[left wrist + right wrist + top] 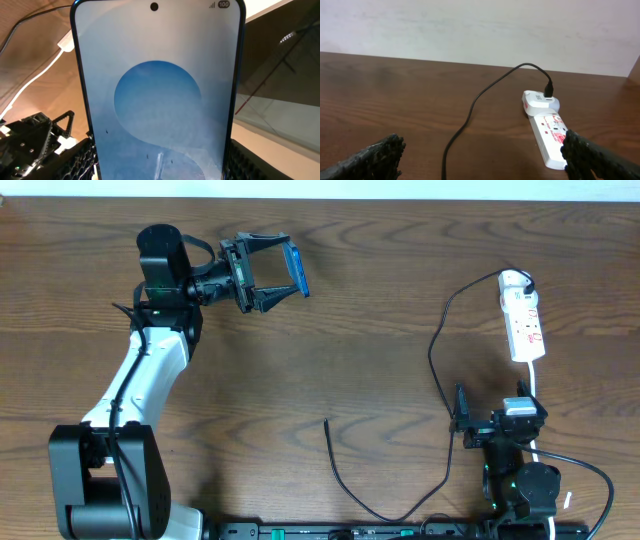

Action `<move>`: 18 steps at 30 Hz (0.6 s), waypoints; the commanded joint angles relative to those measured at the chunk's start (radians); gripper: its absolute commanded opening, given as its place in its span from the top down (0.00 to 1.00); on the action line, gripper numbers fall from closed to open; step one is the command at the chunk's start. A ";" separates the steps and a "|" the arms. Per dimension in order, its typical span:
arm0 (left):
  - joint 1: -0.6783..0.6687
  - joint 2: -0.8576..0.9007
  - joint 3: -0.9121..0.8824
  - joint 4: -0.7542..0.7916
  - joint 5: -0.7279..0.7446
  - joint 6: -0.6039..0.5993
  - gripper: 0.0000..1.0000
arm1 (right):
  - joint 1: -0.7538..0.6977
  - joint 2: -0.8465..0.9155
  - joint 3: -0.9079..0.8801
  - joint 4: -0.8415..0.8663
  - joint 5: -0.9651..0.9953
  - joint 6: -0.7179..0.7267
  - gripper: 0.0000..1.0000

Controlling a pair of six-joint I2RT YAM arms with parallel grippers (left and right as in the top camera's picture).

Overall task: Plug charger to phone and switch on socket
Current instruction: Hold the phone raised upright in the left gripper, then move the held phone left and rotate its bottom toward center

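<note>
Two-armed staging: clamping the phone (157, 100) on edge in the left gripper (290, 268) at far left, likely to present its port, hovering the right gripper (481, 145) spread empty near right facing the socket (550, 140), leaving the charger (430, 352) trailing, free tip near centre.

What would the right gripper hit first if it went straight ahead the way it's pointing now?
Probably nothing on the table; it would pass above the narrow white power strip, whose near end lies just ahead, toward the right side of the right gripper. The thin black charger cable runs left of centre. Depth is unclear.
</note>
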 commanded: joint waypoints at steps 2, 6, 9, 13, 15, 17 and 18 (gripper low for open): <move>0.005 -0.024 0.007 0.008 0.000 0.084 0.93 | 0.008 -0.005 -0.002 -0.005 0.007 -0.012 0.01; 0.005 -0.024 0.007 0.008 0.000 0.201 0.93 | 0.008 -0.005 -0.002 -0.005 0.007 -0.012 0.01; 0.005 -0.024 0.007 0.008 0.000 0.290 0.93 | 0.008 -0.005 -0.002 -0.005 0.007 -0.012 0.01; 0.005 -0.024 0.007 0.008 0.000 0.396 0.93 | 0.008 -0.005 -0.002 -0.005 0.007 -0.012 0.01; 0.005 -0.024 0.007 0.008 0.000 0.454 0.93 | 0.008 -0.005 -0.002 -0.005 0.007 -0.012 0.01; 0.005 -0.024 0.007 0.008 0.000 0.520 0.92 | 0.008 -0.005 -0.002 -0.005 0.007 -0.012 0.01; 0.005 -0.024 0.007 0.008 0.000 0.549 0.93 | 0.008 -0.005 -0.002 -0.005 0.007 -0.012 0.01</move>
